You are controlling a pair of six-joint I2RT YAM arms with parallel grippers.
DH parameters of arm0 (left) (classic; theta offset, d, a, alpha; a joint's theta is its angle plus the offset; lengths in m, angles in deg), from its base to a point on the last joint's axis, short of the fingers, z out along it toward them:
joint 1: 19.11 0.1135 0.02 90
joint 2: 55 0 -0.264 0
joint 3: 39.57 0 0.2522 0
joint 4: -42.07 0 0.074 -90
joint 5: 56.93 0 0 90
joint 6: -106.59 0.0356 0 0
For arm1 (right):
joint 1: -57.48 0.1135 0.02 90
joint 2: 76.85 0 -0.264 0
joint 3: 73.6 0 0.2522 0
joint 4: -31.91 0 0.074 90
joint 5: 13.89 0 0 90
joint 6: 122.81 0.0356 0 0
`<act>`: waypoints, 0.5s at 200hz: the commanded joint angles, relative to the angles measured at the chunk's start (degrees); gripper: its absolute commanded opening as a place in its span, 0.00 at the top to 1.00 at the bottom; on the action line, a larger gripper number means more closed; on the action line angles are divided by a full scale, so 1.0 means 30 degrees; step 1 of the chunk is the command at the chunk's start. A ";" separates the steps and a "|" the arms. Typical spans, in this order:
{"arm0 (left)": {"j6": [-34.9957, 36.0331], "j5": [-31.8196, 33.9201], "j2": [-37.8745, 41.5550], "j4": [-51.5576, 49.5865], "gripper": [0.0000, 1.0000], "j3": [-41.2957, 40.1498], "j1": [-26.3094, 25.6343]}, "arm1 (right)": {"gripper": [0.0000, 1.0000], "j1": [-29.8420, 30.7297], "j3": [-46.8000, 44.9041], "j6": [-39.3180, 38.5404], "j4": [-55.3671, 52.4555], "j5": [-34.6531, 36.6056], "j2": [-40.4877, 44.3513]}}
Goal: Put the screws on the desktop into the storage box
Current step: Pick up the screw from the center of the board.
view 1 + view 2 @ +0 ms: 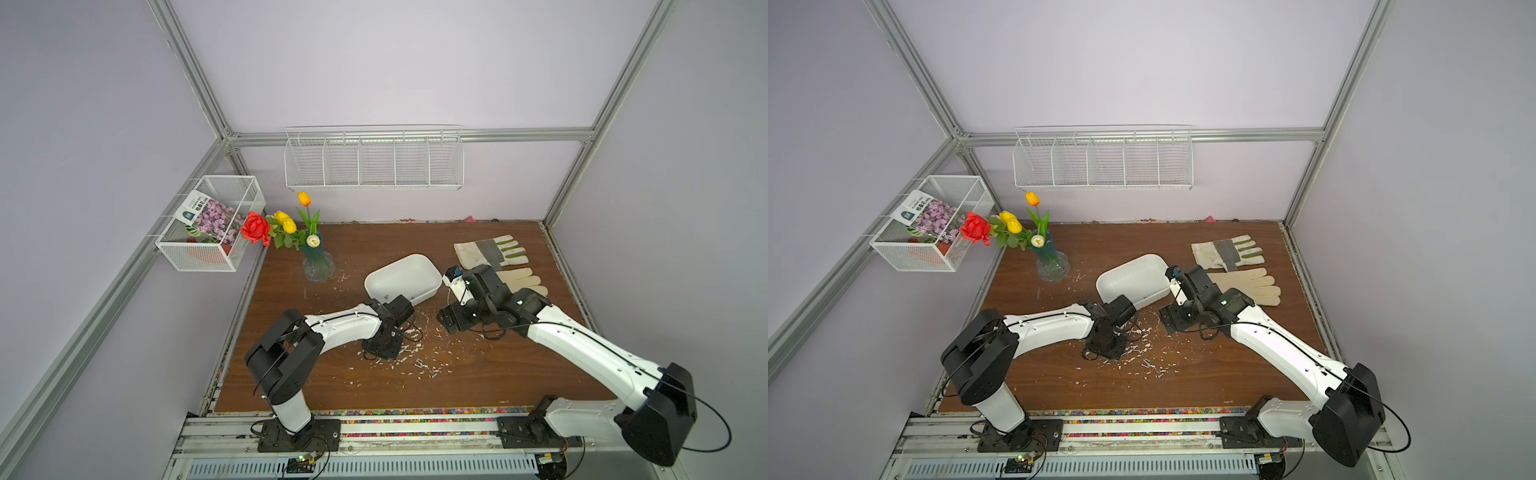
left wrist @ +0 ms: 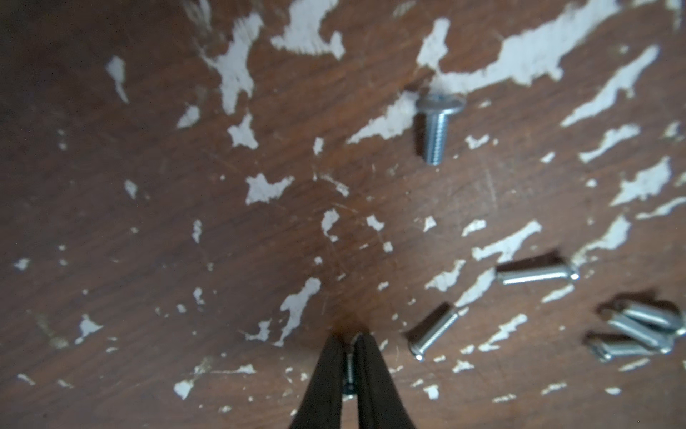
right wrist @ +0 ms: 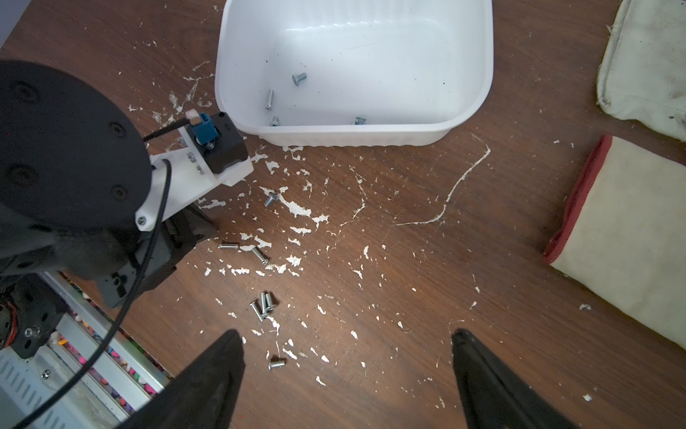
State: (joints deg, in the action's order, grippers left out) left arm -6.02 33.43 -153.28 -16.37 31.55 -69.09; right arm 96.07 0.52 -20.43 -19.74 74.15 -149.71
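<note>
Left tool (image 2: 350, 340) is clenched on 1 screw (image 2: 349, 367), pinched by the shank right at the fingertips, low over the bench (image 2: 148, 185). Right tool (image 3: 346, 331) is spread wide, grasping nothing, hovering above the loose screws (image 3: 263, 304). Storage box (image 3: 352, 138) sits on the bench just beyond the scatter, with 4 screws inside. I count about 7 more lying on the bench, 3 of them bunched.

Watch-outs for you:
- That tip grip is thin, so a fast lift or wrist swing could let the screw twist out and roll.
- Release before you clear the box rim and it lands short on the bench.
- A neighbouring screw (image 2: 432, 332) lies just beside the fingers, and a sideways pull could flick it.
- The box looks light, so a bump from the wrist would likely shove it.
- Both arms crowd the near side of the box, so mind a clash.
</note>
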 commanded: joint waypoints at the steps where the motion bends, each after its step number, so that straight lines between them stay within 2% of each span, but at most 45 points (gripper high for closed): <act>1: -0.0306 0.0293 -0.0083 0.0040 0.89 0.0156 -0.0158 | 0.10 -0.0064 -0.0262 0.0037 -0.0042 0.0125 -0.0147; 100: -0.0384 -0.0164 0.1342 -0.0427 0.92 0.1199 -0.0158 | 0.10 -0.0075 -0.0227 0.0004 -0.0012 0.0130 -0.0414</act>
State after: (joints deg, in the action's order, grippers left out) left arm -6.77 33.41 -152.40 -16.90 32.19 -69.22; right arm 96.07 0.54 -20.43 -19.72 74.17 -150.30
